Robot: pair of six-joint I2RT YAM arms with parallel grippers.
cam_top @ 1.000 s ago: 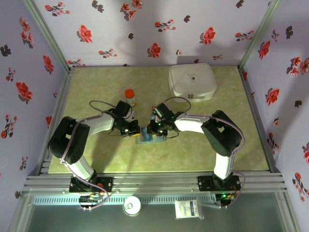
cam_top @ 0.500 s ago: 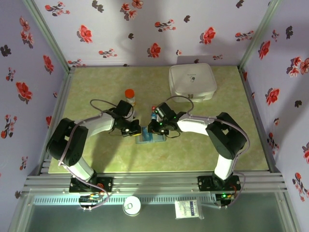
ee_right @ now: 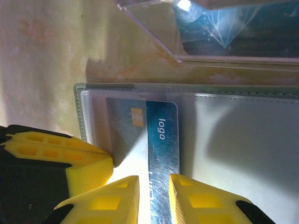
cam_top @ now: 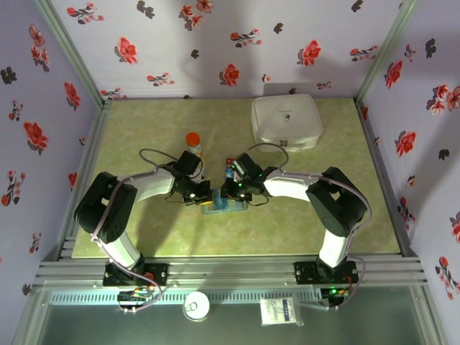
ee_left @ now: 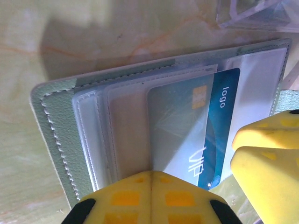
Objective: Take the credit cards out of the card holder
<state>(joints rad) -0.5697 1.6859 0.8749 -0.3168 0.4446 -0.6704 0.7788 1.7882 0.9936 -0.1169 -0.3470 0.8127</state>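
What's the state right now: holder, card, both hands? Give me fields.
card holder: lying open, clear sleeves facing up
blue card: partly out of its sleeve, one strip exposed
left hand: shut, tips at the holder's near edge
right hand: fingers slightly apart over the card's exposed strip; no pinch on it visible
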